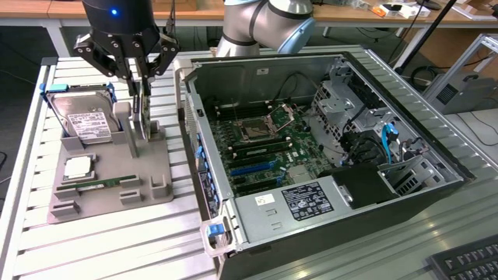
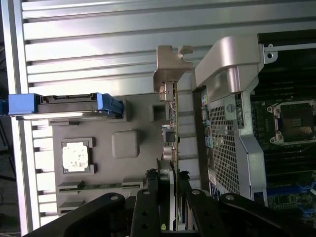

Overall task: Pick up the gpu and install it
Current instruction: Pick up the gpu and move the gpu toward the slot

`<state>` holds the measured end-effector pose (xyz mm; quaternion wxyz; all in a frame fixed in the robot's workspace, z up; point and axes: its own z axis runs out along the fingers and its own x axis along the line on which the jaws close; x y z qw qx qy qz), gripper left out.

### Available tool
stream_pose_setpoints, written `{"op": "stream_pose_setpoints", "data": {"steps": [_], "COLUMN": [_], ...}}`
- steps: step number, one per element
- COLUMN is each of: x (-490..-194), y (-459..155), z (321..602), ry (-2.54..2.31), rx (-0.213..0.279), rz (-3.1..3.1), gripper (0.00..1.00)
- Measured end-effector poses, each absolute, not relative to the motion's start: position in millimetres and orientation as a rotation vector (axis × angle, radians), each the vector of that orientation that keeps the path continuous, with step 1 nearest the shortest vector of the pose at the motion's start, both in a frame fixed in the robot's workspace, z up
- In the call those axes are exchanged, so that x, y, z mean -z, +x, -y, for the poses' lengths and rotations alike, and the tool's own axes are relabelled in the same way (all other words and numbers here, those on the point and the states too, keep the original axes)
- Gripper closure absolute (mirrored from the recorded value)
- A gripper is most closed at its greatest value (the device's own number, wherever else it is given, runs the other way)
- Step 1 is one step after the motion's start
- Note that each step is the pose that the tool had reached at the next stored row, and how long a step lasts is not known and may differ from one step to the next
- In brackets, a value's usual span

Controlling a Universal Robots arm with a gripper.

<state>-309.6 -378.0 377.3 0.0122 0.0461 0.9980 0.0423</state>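
The gpu [image 1: 140,119] stands upright and edge-on over the grey holder tray [image 1: 109,204], at the exterior view's left. My gripper [image 1: 139,81] comes down from above and is opening around the card's upper edge. In the wrist view the gpu [image 2: 171,128] runs away from my gripper [image 2: 169,178] as a thin green edge, ending in its silver bracket [image 2: 168,69]. One black finger is on each side of the card. Whether its lower edge still sits in the tray's slot I cannot tell.
The tray [image 2: 138,113] also holds a silver hard drive [image 1: 84,119] in a blue frame, a CPU [image 1: 78,168] and a memory stick [image 1: 101,184]. The open computer case [image 1: 327,146] lies to the exterior view's right, motherboard [image 1: 265,140] exposed. A keyboard [image 1: 474,262] sits at the front corner.
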Motion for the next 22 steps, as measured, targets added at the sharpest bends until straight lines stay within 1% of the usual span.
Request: {"op": "stream_pose_setpoints", "data": {"steps": [22], "x": [-382.9], "y": [-309.6], "z": [378.0], "ry": [0.144], "rx": [-0.142], "rz": [-3.111], "gripper": [0.74]}}
